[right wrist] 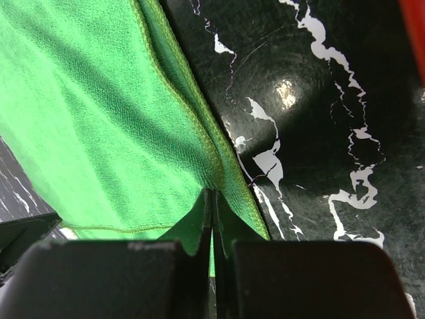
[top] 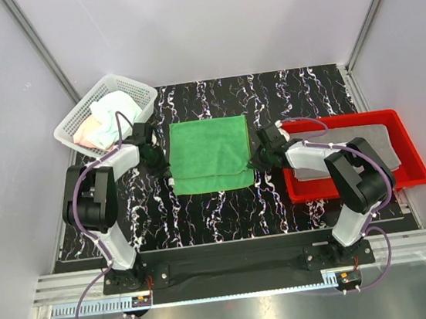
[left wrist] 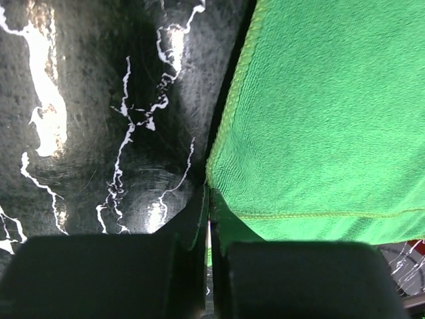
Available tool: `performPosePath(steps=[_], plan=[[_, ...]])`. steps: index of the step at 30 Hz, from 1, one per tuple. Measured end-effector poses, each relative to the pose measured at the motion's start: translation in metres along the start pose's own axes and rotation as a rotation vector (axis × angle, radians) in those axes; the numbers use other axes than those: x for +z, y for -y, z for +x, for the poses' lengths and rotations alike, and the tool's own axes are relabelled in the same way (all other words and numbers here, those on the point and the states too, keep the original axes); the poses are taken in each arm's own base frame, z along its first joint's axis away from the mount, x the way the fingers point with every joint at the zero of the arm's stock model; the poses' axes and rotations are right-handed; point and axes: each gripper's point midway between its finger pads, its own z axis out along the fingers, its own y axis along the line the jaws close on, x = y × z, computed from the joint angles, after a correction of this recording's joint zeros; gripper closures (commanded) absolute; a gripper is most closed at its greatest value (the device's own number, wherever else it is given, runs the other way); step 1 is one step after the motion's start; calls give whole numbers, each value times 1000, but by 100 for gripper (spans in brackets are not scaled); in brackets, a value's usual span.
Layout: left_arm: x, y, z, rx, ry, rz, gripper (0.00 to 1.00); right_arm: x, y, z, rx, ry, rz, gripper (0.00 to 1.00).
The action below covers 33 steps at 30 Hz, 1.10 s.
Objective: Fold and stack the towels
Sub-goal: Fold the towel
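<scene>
The left pincer (top: 162, 159) and right pincer (top: 256, 158) touch opposite edges of the green towel (top: 208, 151).

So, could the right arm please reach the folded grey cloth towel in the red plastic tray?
Likely not yet: its pincer is shut on the edge of the green cloth towel, though the grey towel lies close by.

A white mesh basket (top: 72, 132) stands just behind the left claw (top: 152, 153), on its outer side. A red plastic tray (top: 356, 187) lies just beside the right claw (top: 262, 154), also outward. A black, white-veined marble tabletop (top: 228, 220) spreads beneath both claws.
</scene>
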Motion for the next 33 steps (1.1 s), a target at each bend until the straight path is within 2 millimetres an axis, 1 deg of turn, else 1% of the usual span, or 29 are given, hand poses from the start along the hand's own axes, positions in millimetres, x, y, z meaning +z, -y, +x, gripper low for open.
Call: performPosePath(steps=[3,7,15,23,27,33], plan=[[-1,2,-2,1,5,5,100,-1,1,-1,-17,4,1,100],[-2,3,-2,-1,2,4,100,-7,-1,-5,-54,22,-4,100],[-11,8,-5,4,-4,2,100,-19,-15,-18,-107,61,-27,100],[-29,19,-5,23,8,16,100,-21,-12,-19,-154,57,-8,100],[-38,26,-4,36,15,25,100,-25,-15,-21,-185,53,-1,100],[-52,28,3,42,7,25,100,-38,-22,-24,-246,44,-3,100]])
